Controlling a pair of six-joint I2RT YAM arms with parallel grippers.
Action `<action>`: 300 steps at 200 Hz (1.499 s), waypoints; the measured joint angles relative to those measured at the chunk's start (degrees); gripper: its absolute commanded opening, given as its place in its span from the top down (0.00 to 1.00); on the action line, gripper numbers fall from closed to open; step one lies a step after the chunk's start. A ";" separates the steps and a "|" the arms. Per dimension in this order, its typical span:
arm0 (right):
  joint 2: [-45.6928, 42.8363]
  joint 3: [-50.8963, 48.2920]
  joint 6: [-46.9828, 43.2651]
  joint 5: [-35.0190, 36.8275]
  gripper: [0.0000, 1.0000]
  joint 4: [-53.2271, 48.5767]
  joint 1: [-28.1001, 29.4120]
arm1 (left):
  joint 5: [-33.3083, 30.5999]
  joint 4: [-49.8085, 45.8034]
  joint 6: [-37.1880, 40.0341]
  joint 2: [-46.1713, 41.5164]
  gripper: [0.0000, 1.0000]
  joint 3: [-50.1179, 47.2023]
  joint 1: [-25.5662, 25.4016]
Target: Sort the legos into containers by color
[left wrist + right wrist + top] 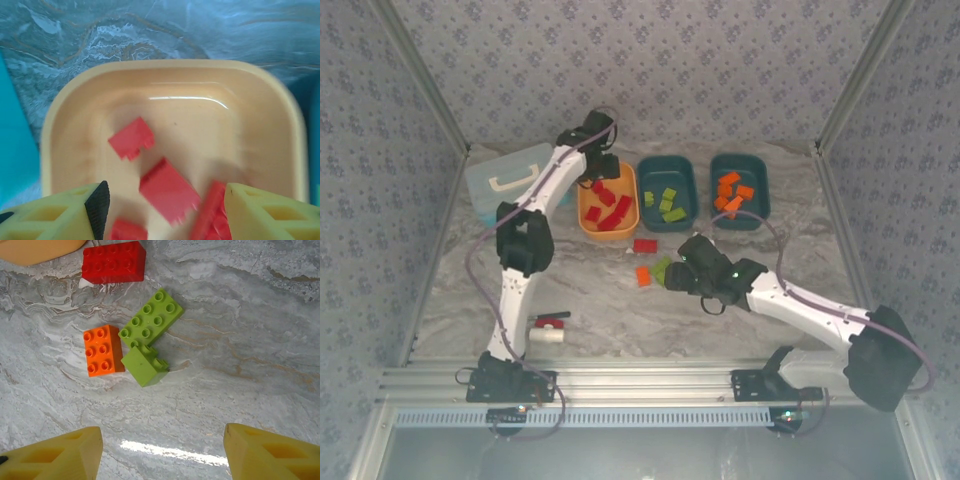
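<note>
Right gripper (162, 450), jaws apart, with loose bricks (150, 325) on the table (250, 340) just ahead; left gripper (165, 205), jaws apart, over red bricks (169, 189) in the orange tub (175, 75).

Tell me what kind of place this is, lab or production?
Probably a lab robot cell, not production: a marble-look table boxed in by patterned walls on an aluminium frame, a left arm and right arm bolted at its near edge, and toy legos staged beside colour tubs.
</note>
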 measured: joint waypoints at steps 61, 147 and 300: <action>4.33 2.25 0.20 0.44 0.33 -0.50 0.00 | 5.84 10.64 -6.08 -37.11 0.33 -33.07 -3.98; 9.53 3.96 10.36 3.34 0.30 -0.26 2.71 | 7.50 18.12 -13.70 -60.78 0.30 -70.18 -8.92; 26.16 8.98 27.17 3.56 0.36 6.27 2.49 | 7.10 19.82 -19.06 -84.78 0.30 -91.19 -9.25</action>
